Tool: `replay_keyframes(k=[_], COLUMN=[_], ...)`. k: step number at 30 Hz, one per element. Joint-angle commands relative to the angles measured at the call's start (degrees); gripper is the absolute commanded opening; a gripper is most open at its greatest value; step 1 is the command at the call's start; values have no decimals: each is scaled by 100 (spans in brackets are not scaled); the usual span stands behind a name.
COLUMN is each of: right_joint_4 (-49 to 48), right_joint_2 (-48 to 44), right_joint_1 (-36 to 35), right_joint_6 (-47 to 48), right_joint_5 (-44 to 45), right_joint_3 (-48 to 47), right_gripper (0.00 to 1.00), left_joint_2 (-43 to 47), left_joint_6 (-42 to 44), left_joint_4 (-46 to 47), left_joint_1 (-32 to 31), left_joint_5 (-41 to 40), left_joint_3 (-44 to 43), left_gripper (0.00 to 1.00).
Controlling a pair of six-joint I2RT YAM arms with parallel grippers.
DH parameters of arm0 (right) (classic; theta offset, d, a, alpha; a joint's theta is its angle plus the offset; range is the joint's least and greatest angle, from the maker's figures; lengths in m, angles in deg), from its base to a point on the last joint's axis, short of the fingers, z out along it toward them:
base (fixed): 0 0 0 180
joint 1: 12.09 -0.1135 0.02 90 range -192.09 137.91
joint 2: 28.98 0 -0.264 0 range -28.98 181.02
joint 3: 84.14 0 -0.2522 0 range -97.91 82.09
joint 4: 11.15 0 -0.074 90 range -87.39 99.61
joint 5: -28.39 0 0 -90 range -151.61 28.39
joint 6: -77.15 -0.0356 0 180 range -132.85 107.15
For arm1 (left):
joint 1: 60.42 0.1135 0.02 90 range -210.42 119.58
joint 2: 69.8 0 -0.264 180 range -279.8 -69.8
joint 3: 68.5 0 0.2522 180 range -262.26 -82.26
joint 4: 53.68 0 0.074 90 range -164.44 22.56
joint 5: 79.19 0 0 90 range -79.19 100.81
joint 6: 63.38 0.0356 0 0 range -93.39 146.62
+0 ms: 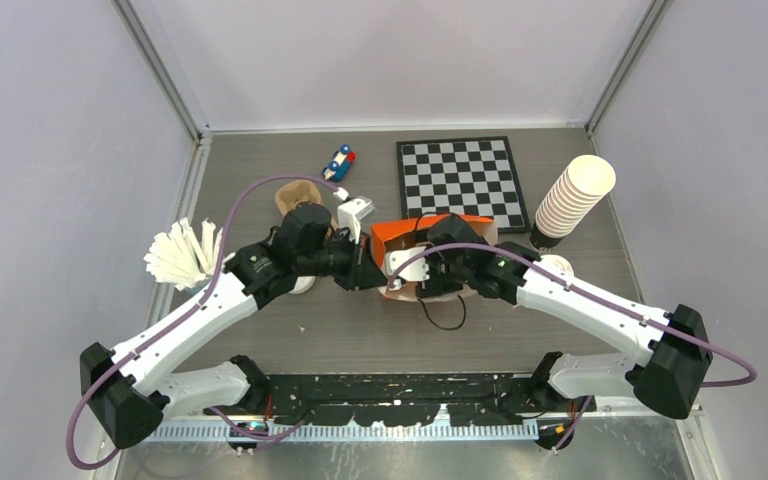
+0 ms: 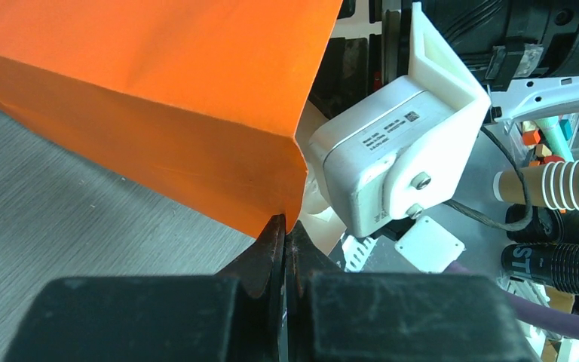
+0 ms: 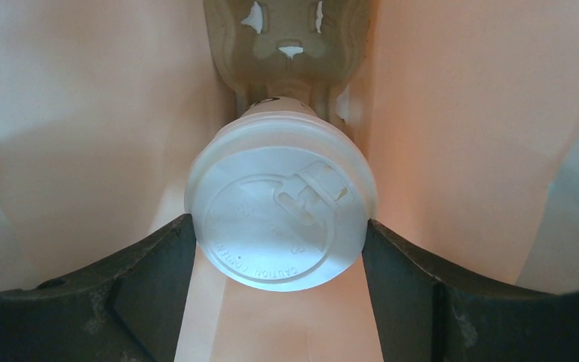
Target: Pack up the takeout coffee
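The orange paper bag (image 1: 430, 228) stands upright at the table's middle. My left gripper (image 2: 286, 230) is shut on the bag's edge at a corner of its mouth (image 2: 158, 98). The takeout coffee (image 3: 279, 211), a white cup with a sip lid, is deep inside the bag, its base against a brown pulp carrier (image 3: 286, 45). My right gripper (image 3: 279, 234) reaches into the bag, and its fingers touch both sides of the lid's rim. In the top view the cup and the right fingers are hidden by the right hand itself.
A tilted stack of lidless white cups (image 1: 572, 200) stands at the right, with a loose white lid (image 1: 557, 266) near it. A chessboard (image 1: 460, 180) and a toy car (image 1: 338, 161) lie behind the bag. A brown holder (image 1: 295, 195) and a white bundle (image 1: 180, 255) are at the left.
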Motion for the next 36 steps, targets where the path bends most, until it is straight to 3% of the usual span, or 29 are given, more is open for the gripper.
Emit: replay_keyframes(k=[1, 11, 16, 22, 33, 36], right_joint_4=[-528, -975, -28, 818, 1447, 1179], right_joint_2=[64, -293, -420, -678, -299, -214], right_joint_1=[3, -10, -49, -257, -475, -559], right_joint_6=[111, 87, -130, -145, -334, -248], right_joint_5=[143, 430, 52, -11, -317, -102], right_joint_3=[180, 449, -202, -344, -676, -525], right_gripper=[58, 57, 57, 57, 57, 56], left_joint_2=[207, 236, 262, 267, 206, 235], left_joint_6=[-52, -92, -43, -28, 109, 65], left_joint_4=[35, -16, -65, -73, -153, -92], left_joint_1=[11, 11, 11, 11, 11, 11], left_joint_5=[169, 185, 261, 565, 754, 766], left_joint_3=[-57, -22, -22, 2, 42, 81], left_gripper=[0, 0, 0, 0, 0, 0])
